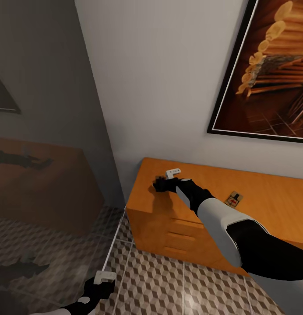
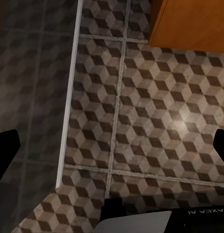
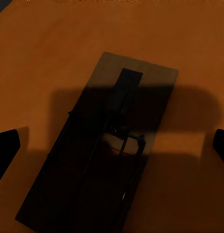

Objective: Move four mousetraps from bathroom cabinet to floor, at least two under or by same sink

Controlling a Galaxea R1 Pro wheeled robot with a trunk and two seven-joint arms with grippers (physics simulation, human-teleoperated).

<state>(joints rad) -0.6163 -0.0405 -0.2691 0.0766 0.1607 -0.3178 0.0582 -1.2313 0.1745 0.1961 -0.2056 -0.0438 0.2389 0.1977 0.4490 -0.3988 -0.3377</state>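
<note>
The orange-brown wooden cabinet (image 1: 274, 192) stands against the white wall. My right gripper (image 1: 161, 183) hovers open over the left end of its top. Straight below it, between the spread fingers, a mousetrap (image 3: 107, 145) lies flat in shadow, untouched by my right gripper (image 3: 112, 148). A second mousetrap (image 1: 234, 199) rests on the cabinet top beside my right forearm. My left gripper (image 1: 100, 286) hangs low and open over the cube-patterned bathroom floor (image 1: 177, 284), holding nothing. The left wrist view shows the same floor (image 2: 155, 121) between the open gripper's (image 2: 112, 148) tips. The bathroom sink is out of view.
A dark reflective panel (image 1: 37, 197) with a white edge strip (image 2: 68, 97) stands left of the cabinet. A framed picture (image 1: 274, 70) hangs on the wall above. The cabinet's corner (image 2: 189, 24) and drawers (image 1: 182, 238) face the open floor.
</note>
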